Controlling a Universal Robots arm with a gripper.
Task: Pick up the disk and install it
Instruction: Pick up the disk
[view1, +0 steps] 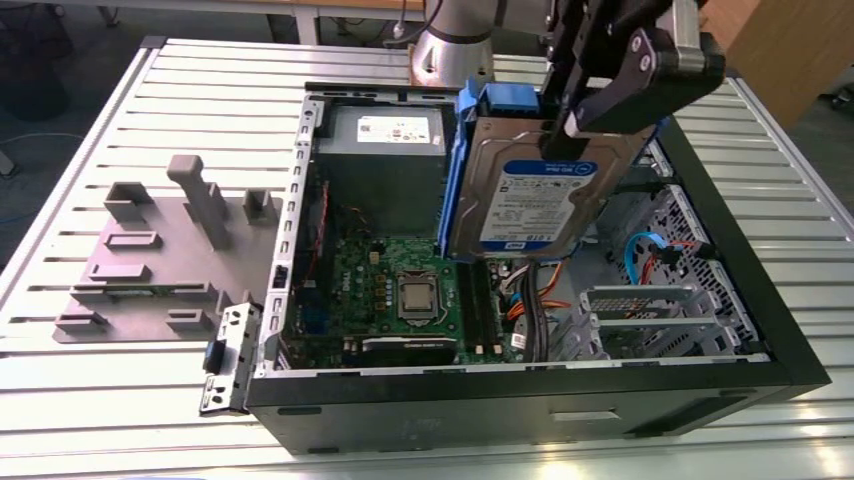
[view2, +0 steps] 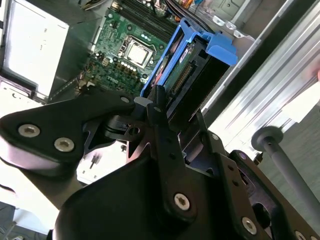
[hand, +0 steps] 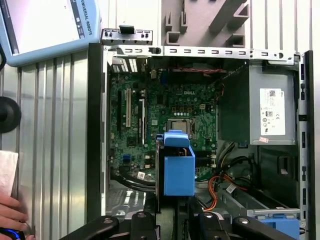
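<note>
The disk (view1: 527, 195), a silver hard drive with a blue-and-white label in a blue plastic carrier, hangs tilted on edge above the open computer case (view1: 747, 330), over its middle. My gripper (view1: 583, 130) is shut on the disk's upper end from above. In the second wrist view the black fingers (view2: 159, 107) clamp the disk (view2: 192, 60) on both sides. In the first wrist view the disk's blue carrier (hand: 177, 170) sticks out beyond the gripper (hand: 175, 217), over the motherboard (hand: 165, 115).
A grey power-supply box (view1: 380, 135) sits at the case's back, and orange and blue cables (view1: 641, 255) lie by the drive bays. A grey fixture plate (view1: 160, 250) lies on the slatted table at the exterior view's left. A hand (hand: 10, 215) rests beside the case.
</note>
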